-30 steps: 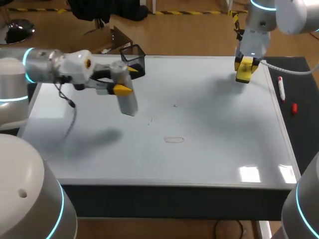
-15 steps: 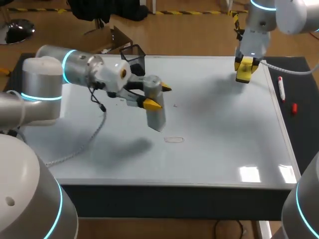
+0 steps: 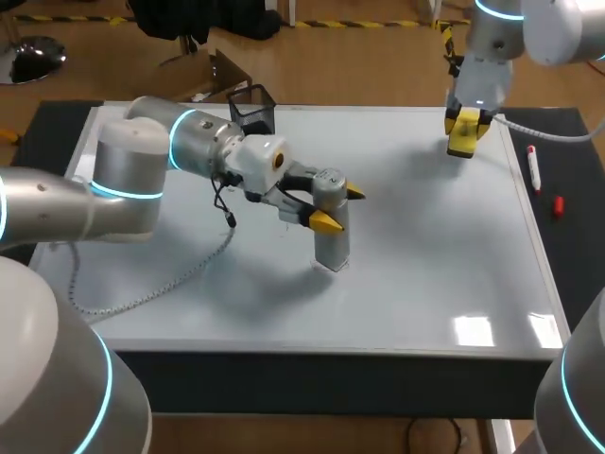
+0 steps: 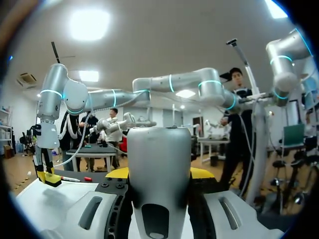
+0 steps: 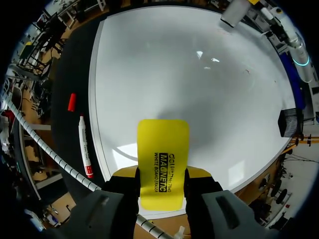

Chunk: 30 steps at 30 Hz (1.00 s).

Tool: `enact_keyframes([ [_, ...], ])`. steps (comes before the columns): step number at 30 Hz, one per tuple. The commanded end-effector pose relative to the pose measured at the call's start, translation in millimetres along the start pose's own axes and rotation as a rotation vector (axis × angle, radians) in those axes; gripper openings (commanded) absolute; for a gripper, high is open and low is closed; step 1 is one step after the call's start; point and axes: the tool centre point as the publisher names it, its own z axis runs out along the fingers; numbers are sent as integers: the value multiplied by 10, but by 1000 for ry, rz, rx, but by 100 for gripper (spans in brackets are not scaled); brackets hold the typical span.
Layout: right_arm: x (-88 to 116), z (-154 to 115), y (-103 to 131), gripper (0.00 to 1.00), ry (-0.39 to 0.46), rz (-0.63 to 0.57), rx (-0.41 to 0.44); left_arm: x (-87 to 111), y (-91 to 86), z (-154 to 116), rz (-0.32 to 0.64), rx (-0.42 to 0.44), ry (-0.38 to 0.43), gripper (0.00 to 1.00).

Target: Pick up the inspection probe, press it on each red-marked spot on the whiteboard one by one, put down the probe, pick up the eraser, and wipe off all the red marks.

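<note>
whiteboard (image 3: 425,265) | left end effector (image 3: 340,208) grips probe (image 3: 331,246), base seemingly touching | right end effector (image 5: 160,185) clamps eraser (image 5: 163,149)

Glossy whiteboard (image 3: 425,274), smooth metallic probe (image 3: 331,236), plastic eraser (image 5: 163,149)

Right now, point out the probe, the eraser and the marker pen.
probe (image 3: 333,244), head view, its lower silver body.
eraser (image 5: 162,142), right wrist view, its yellow face.
marker pen (image 3: 533,168), head view, its white barrel.
</note>
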Motion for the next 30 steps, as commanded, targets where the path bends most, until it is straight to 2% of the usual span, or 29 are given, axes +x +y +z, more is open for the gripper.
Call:
enact_keyframes([
  [1,2,-9,-12,0,4,-2,-1,-67,84,4,2,1,30,0],
  [17,2,-9,-12,0,4,-2,-1,-105,328,-20,-25,-25,30,0],
  [30,2,-9,-12,0,4,-2,-1,-106,428,-61,-45,-39,24,0],
])
